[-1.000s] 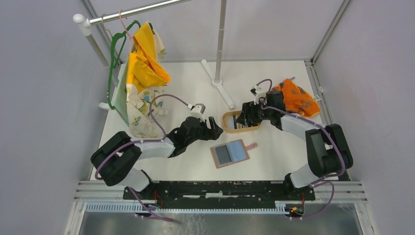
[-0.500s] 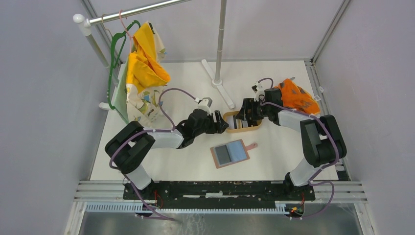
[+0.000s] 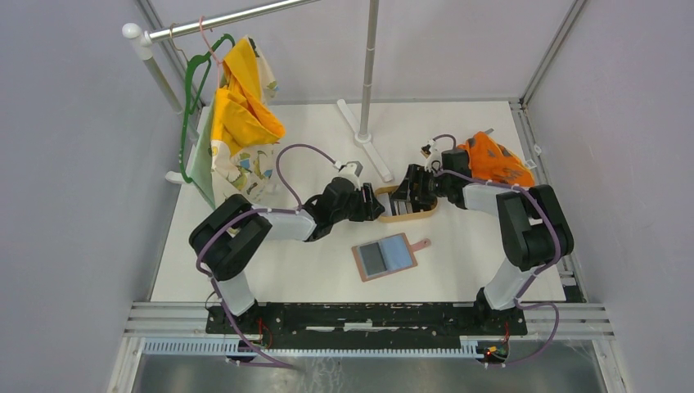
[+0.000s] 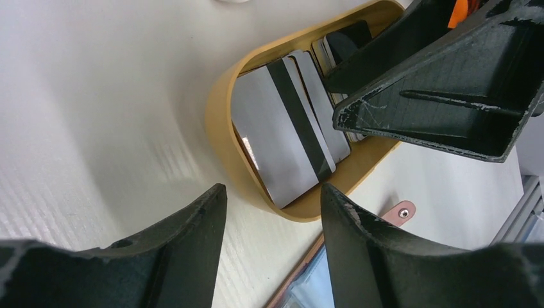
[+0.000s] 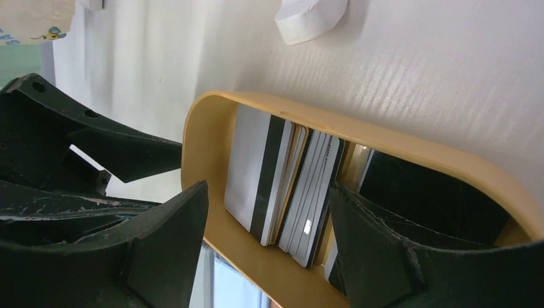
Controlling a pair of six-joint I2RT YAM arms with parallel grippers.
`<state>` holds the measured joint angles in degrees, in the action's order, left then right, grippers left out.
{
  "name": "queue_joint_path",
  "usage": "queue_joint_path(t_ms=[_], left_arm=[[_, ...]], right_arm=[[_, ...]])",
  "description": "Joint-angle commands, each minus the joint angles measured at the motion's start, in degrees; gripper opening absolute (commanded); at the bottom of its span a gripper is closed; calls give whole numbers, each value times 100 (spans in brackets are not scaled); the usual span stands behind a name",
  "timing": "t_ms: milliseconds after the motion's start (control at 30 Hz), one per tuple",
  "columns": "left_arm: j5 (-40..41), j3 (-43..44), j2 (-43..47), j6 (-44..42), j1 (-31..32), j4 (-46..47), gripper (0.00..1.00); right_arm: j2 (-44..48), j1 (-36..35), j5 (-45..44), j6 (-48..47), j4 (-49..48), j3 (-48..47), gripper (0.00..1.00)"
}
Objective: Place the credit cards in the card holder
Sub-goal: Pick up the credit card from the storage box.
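1. While hanging low over the oval light-wood tray point(image 3: 424, 215), grips nothing: shows the right hand point(image 3: 407, 193) released, its fingers point(image 5: 160, 250) spread wide across the credit cards point(image 5: 256, 183).
2. Finds those cards stacked inside the tray, leaning on one another in overlapping bundles, mostly silver-grey with a black stripe, plus a dark one toward the right end.
3. Places the left hand point(image 3: 370, 206) just beside the tray's left end, likewise released, clasping nothing, one finger to each side of the near-left curve of the rim in the left wrist view.
4. Sets the two hands almost tip to tip above the tray; cannot tell whether touching.
5. Has the card holder point(image 3: 386, 257) lying open and flat on the white worktop point(image 3: 466, 270), near of the tray and apart from it, blue-grey inside facing up, strap tab point(image 3: 422, 244) pointing right.
6. Puts an orange patterned cloth point(image 3: 495, 164) crumpled at the far right of the worktop, right of the tray.
7. Hangs a yellow garment point(image 3: 245, 106) from the rack point(image 3: 229, 20) at the far left, well apart from both hands.
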<state>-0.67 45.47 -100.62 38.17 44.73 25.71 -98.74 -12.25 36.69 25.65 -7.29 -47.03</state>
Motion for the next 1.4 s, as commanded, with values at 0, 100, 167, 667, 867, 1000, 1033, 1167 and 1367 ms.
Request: queue_joint_path(t_ms=[0,100,167,667,867,1000,1033,1167,1367], left_arm=[[-238,259,-69,-205,-17,91,60],[-289,284,-81,-196,-17,100,58],[-315,287,-87,-188,-17,117,55],[-460,375,-186,-126,-17,161,42],[-478,381,-170,-126,-17,156,40],[-486,383,-169,-126,-17,162,40],[-495,391,-169,-126,-17,160,40],[-514,405,-179,-126,-17,160,39],[-539,418,-213,-117,-17,171,39]], right_arm=[[-53,-8,416,370,-350,35,74],[-76,-9,540,475,-462,70,74],[-84,-16,534,491,-474,75,73],[-285,-128,913,783,-787,15,66],[-142,-128,1347,1231,-1434,180,60],[-126,-132,1475,1397,-1673,241,58],[-141,-132,1502,1442,-1717,258,57],[-213,-132,1598,1652,-1997,341,53],[-302,-177,1670,1773,-2101,383,50]])
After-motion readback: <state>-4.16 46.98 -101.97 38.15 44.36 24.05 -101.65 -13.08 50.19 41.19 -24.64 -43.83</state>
